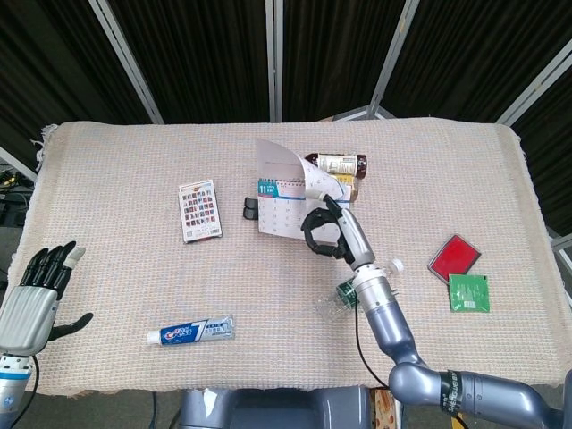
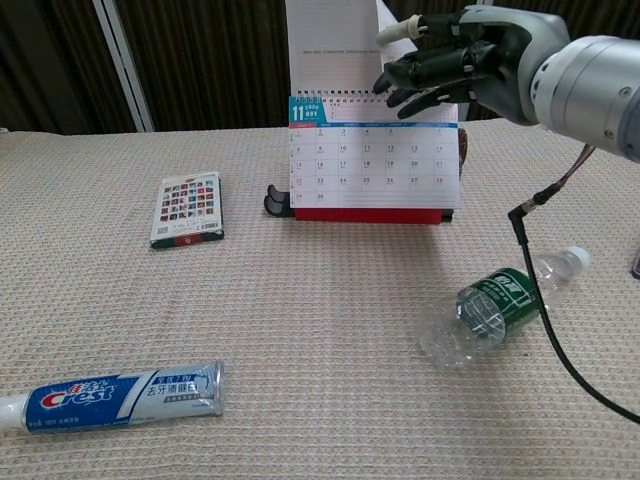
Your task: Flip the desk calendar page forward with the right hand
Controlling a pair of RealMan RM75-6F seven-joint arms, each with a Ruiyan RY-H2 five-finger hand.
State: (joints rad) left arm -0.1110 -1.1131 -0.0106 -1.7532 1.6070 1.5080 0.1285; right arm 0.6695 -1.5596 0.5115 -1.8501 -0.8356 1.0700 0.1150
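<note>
The desk calendar (image 1: 284, 213) (image 2: 375, 160) stands at mid table with its November sheet facing me. One white page (image 1: 277, 159) (image 2: 328, 45) is raised upright above the spiral binding. My right hand (image 1: 326, 229) (image 2: 462, 62) is up at that page's right edge. Its white-tipped finger touches the page and the other fingers are curled. Whether the thumb pinches the page from behind is hidden. My left hand (image 1: 37, 297) hangs by the table's near left edge, fingers apart, holding nothing.
A clear water bottle (image 1: 359, 288) (image 2: 500, 308) lies just under my right forearm, with the arm's cable drooping over it. A brown bottle (image 1: 338, 164) lies behind the calendar. A card pack (image 1: 199, 211) (image 2: 187, 207), toothpaste (image 1: 190, 331) (image 2: 118, 394), red pouch (image 1: 454, 257) and green packet (image 1: 468, 292) lie around.
</note>
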